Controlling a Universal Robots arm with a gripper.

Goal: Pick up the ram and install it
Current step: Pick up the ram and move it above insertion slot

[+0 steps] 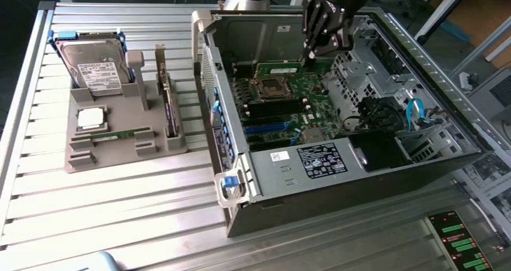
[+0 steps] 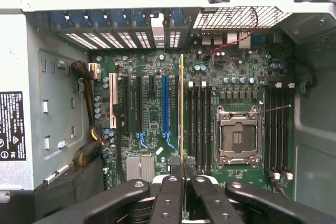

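The end effector (image 2: 182, 169) is squeezing the ram (image 2: 182, 108) tight between its two black fingers (image 2: 170, 184). In the wrist view the ram is showing only its thin edge, like a long straight line with a yellow rim. It is sitting over the big green board (image 2: 152, 119), between the long blue slot (image 2: 165, 103) and the row of black slots (image 2: 199, 124). The silver socket (image 2: 238, 137) is lying just past those black slots. I cannot tell if the ram is touching the board or hanging just above it.

In the exterior view the end effector (image 1: 310, 55) is reaching down into the open computer case (image 1: 351, 175). The ram (image 1: 279, 63) is showing as a thin green strip by the fingertips, just above the socket (image 1: 271, 87).

The case is lying on its side on the bench (image 1: 119, 205). A grey holder (image 1: 119, 148) is sitting on the bench, well apart from the arm, toward the exterior view's left. It is carrying a hard drive (image 1: 96, 67), a square silver chip (image 1: 90, 118) and a wide card (image 1: 165, 97) standing on its edge.
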